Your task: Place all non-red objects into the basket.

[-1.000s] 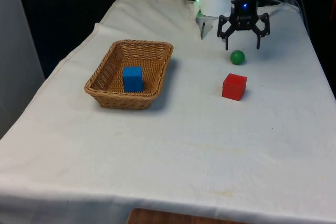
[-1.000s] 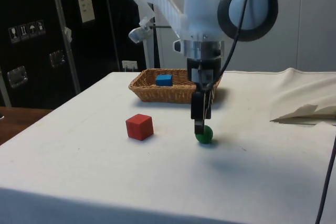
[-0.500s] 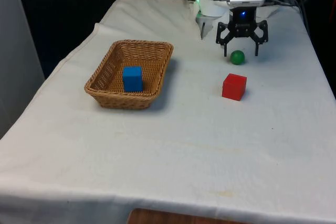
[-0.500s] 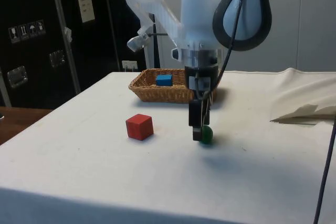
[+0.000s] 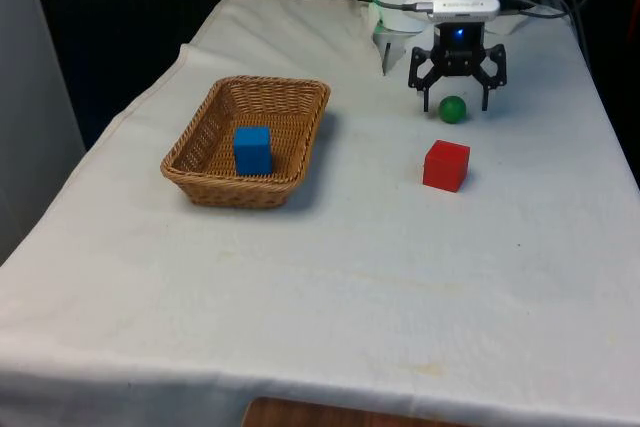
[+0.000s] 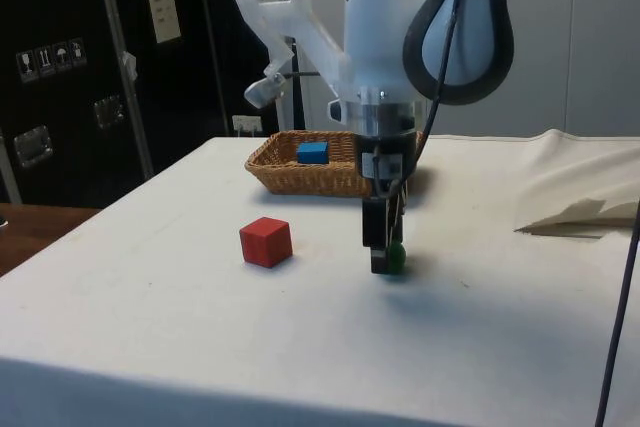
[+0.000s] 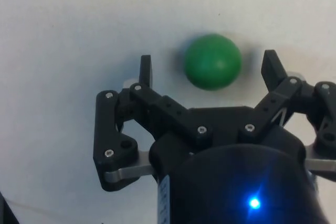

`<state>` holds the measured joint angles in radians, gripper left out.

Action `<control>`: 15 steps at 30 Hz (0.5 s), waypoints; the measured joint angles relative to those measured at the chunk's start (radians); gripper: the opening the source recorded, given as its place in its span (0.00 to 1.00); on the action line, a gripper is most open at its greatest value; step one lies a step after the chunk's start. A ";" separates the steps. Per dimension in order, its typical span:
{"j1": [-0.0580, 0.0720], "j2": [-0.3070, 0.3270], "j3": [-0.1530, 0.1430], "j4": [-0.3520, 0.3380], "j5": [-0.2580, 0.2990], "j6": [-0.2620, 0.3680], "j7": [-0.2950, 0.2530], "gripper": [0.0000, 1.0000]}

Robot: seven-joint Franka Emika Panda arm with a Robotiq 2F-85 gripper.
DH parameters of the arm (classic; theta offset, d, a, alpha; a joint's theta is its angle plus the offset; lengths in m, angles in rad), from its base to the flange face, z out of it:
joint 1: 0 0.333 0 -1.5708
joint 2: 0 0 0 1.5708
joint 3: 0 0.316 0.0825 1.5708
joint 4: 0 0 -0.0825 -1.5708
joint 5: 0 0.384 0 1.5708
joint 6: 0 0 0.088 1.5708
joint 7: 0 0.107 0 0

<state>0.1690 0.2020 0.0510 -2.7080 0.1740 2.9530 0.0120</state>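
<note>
A green ball [image 5: 453, 109] [image 6: 395, 257] [image 7: 213, 61] lies on the white cloth near the table's far end. My gripper [image 5: 455, 105] [image 6: 383, 267] [image 7: 208, 71] is open and lowered around it, one finger on each side, not touching it. A red cube [image 5: 445, 165] [image 6: 266, 242] sits a little nearer the front camera than the ball. A blue cube [image 5: 253, 149] [image 6: 313, 152] lies inside the wicker basket [image 5: 205, 173] [image 6: 275, 173] at the front view's left.
A folded bulge of white cloth [image 6: 575, 212] rises at the side view's right. Open cloth stretches between the basket and the red cube.
The gripper has come down from just above the green ball until its fingers straddle it near the cloth. The ball, the cubes and the basket have stayed put.
</note>
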 measured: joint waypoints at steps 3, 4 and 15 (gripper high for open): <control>-0.001 0.003 -0.004 0.001 0.000 0.000 -0.003 1.00; -0.001 0.003 -0.005 0.001 -0.001 0.000 -0.003 1.00; -0.001 0.003 -0.005 0.001 -0.001 0.000 -0.003 0.96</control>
<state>0.1680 0.2050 0.0460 -2.7070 0.1730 2.9530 0.0090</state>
